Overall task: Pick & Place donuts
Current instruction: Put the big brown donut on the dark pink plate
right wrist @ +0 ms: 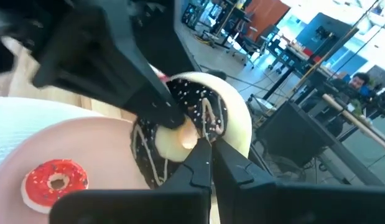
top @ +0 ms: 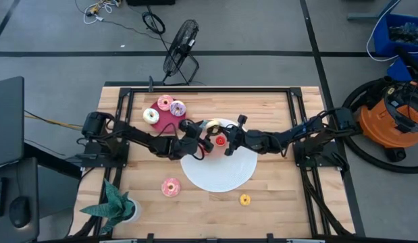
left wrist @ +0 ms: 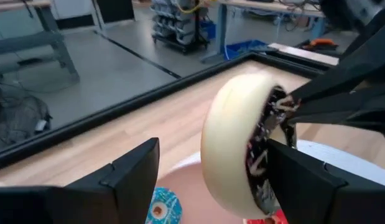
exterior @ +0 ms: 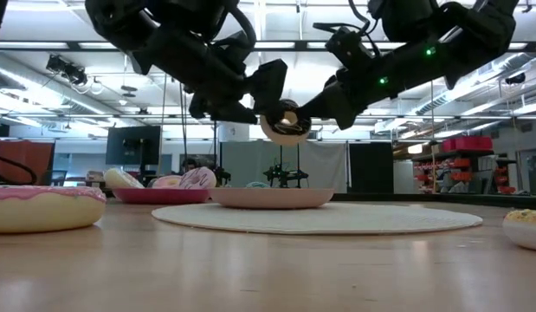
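A chocolate-frosted donut with a cream underside [top: 212, 126] hangs in the air on edge over the salmon plate [top: 230, 132], between both grippers. My right gripper [right wrist: 209, 152] is shut on it, coming from the table's right. My left gripper [left wrist: 211, 168] is open, with one finger on each side of the donut. A red tiny donut [top: 221, 140] and a blue one [left wrist: 162, 208] lie on the salmon plate. Pink [top: 165, 102], purple [top: 177, 108] and white [top: 151, 116] donuts lie on the crimson plate [top: 163, 121]. My right gripper pinches the donut's ring beside its hole [right wrist: 193, 140] between its two fingertips, reaching in roughly level from the table's right. The donut is lifted clear and stands on edge [exterior: 285, 121]. My left gripper has one finger [left wrist: 298, 174] close against the frosted face; I cannot tell whether it touches.
The salmon plate rests on a big white disc [top: 229, 177] at the table's middle. Another pink donut [top: 171, 187] and a yellow tiny one [top: 244, 199] lie on the wood nearer the front edge. A green plant [top: 114, 206] stands at the near left corner.
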Robot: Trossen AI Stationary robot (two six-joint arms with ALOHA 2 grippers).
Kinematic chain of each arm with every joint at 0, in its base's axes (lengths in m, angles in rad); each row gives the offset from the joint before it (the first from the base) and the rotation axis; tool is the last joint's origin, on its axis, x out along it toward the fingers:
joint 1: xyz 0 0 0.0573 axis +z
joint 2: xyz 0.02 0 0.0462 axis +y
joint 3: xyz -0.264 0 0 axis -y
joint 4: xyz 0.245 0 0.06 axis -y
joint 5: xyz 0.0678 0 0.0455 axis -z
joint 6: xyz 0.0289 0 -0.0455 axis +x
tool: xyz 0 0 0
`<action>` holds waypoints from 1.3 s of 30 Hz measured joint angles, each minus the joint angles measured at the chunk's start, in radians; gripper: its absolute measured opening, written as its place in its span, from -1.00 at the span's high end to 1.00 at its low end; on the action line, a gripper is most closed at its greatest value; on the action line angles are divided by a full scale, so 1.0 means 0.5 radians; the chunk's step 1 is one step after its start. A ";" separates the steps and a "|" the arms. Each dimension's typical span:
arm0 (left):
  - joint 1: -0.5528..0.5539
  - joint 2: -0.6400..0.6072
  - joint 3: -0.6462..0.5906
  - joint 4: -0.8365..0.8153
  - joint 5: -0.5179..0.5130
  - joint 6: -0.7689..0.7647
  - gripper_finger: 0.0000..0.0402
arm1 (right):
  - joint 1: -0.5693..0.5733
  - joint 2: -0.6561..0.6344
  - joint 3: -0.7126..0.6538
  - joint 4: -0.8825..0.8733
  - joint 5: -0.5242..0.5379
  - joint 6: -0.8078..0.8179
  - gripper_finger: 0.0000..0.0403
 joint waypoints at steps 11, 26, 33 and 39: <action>0.035 0.000 -0.009 0.006 0.340 0.115 -0.24 | 0.047 0.000 -0.001 0.017 -0.008 -0.063 0.99; -0.002 -0.052 -0.009 -0.222 0.346 0.318 0.89 | 0.048 -0.055 -0.001 -0.143 0.094 -0.006 0.51; -0.005 -0.379 -0.009 -1.177 0.299 -0.205 0.91 | 0.047 -0.237 -0.001 -0.531 0.107 0.196 -0.17; 0.028 -0.719 -0.009 -2.222 0.272 -0.933 0.89 | 0.064 -0.281 -0.002 -0.876 -0.047 0.452 -0.38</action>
